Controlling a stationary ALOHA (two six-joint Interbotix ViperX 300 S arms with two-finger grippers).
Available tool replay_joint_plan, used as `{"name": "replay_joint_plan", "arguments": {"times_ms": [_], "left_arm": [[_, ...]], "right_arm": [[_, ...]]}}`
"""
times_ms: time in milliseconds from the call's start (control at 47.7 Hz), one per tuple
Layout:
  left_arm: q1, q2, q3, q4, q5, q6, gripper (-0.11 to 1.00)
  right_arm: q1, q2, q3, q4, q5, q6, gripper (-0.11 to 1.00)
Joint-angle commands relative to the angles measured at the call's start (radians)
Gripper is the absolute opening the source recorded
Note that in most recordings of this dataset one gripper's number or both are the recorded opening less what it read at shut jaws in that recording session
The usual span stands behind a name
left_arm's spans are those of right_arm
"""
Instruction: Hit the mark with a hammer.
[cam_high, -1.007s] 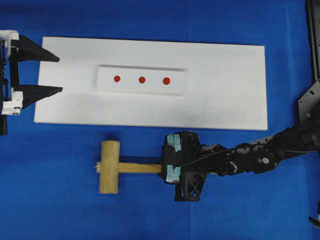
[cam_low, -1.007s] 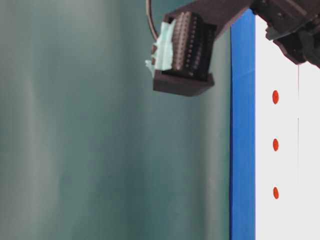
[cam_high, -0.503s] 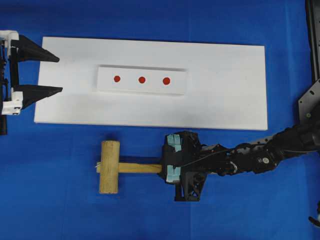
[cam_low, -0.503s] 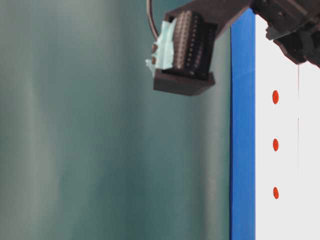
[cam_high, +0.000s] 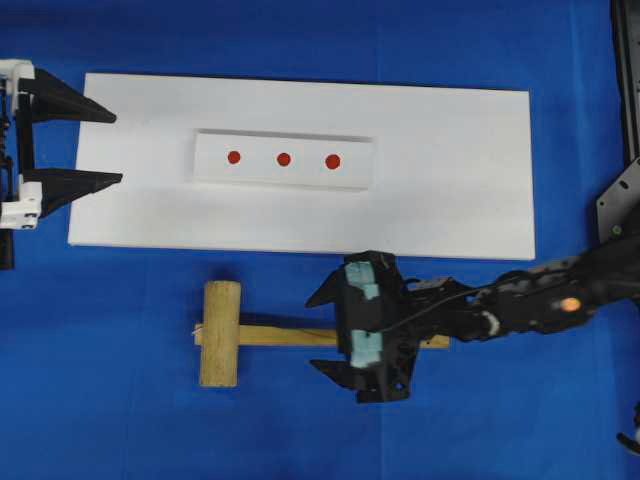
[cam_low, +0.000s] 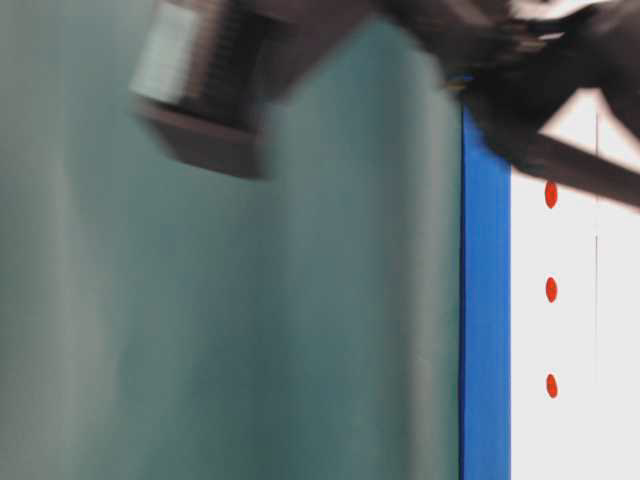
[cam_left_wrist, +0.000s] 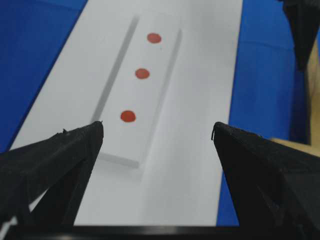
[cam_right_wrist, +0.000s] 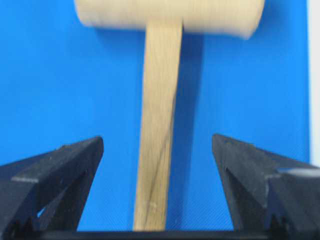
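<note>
The hammer (cam_high: 220, 333), a light-wood mallet, lies flat on the blue cloth with its head to the left and its handle (cam_right_wrist: 157, 125) pointing right. My right gripper (cam_high: 315, 333) hovers over the handle, open, with a fingertip on each side and clear of the wood. Three red marks (cam_high: 284, 159) sit in a row on a raised white strip (cam_high: 355, 175). At the board's left end my left gripper (cam_high: 117, 148) is open and empty. In the left wrist view the nearest red mark (cam_left_wrist: 128, 116) lies just ahead of that gripper (cam_left_wrist: 157, 131).
The strip rests on a large white board (cam_high: 450, 180) lying on the blue cloth (cam_high: 120, 400). A dark arm base (cam_high: 625, 100) stands at the right edge. The table-level view is mostly blur, with the red marks (cam_low: 551, 290) at its right.
My right gripper has gone from shut on the hammer's handle to open, letting it go, and has risen a little. The hammer stays on the cloth. The left arm barely moved.
</note>
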Motion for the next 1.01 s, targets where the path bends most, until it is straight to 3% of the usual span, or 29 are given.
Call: {"name": "replay_joint_plan", "arguments": {"times_ms": [0, 273, 566, 797, 986], "left_arm": [[-0.011, -0.012, -0.011, 0.000, -0.003, 0.003, 0.89], [-0.025, -0.058, -0.011, 0.000, -0.003, 0.009, 0.89], [-0.032, -0.064, -0.011, 0.000, -0.003, 0.014, 0.89], [-0.037, -0.064, -0.012, 0.000, -0.003, 0.014, 0.89], [-0.037, -0.086, -0.012, 0.000, -0.006, 0.017, 0.89]], "right_arm": [[-0.012, -0.081, 0.002, -0.003, -0.002, -0.029, 0.81], [-0.060, -0.176, 0.043, -0.003, 0.006, -0.063, 0.81], [-0.225, -0.233, 0.100, -0.006, 0.015, -0.094, 0.81], [-0.356, -0.296, 0.112, -0.006, 0.098, -0.183, 0.81], [-0.394, -0.400, 0.133, -0.006, 0.133, -0.241, 0.80]]}}
